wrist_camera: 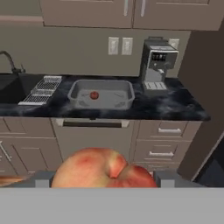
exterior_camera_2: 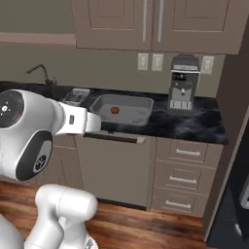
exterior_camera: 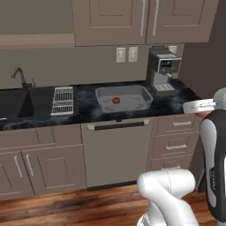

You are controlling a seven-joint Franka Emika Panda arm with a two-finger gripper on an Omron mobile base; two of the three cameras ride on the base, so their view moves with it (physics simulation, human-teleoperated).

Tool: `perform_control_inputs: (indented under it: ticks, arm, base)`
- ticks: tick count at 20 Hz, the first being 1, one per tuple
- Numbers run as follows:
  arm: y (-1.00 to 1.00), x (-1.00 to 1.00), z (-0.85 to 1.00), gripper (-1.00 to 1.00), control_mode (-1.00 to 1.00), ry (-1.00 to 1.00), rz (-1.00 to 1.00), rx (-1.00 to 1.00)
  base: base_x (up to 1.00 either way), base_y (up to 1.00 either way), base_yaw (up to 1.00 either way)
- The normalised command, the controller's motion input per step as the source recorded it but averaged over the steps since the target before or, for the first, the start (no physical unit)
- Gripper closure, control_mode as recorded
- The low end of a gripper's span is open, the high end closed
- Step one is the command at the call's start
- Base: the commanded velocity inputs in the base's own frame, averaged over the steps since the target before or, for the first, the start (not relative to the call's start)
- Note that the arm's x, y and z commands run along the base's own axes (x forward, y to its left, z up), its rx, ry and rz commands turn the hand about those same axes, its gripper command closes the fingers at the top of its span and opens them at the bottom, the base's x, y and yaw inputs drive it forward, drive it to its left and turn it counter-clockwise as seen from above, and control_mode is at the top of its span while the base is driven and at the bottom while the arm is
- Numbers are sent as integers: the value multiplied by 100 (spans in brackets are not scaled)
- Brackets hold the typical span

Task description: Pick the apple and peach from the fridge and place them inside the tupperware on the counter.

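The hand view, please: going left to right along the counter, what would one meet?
Faucet → wire rack → tupperware with the apple inside → coffee machine. The peach sits nearer, in the claw.

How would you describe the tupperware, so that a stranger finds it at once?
Look at the black marbled counter, between the wire rack and the coffee machine. The tupperware is the wide shallow grey tub there, holding one small red fruit; unlike the sink, it sits on top.
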Motion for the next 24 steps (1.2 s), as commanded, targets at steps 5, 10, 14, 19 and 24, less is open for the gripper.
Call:
perform_control_inputs:
  ticks: [5,10,14,19,24]
  arm:
    - [0,0,0,100,100,0,0,0]
    - [0,0,0,100,100,0,0,0]
    - [0,0,0,100,100,0,0,0]
    - [4,2,-18,100,-100,0,0,-1]
    - [10,21,-93,100,-100,3,0,-6]
  base:
    - [100,17,-1]
    - [99,0,0]
    - [74,12,0]
    - [33,13,0]
    - [0,0,0]
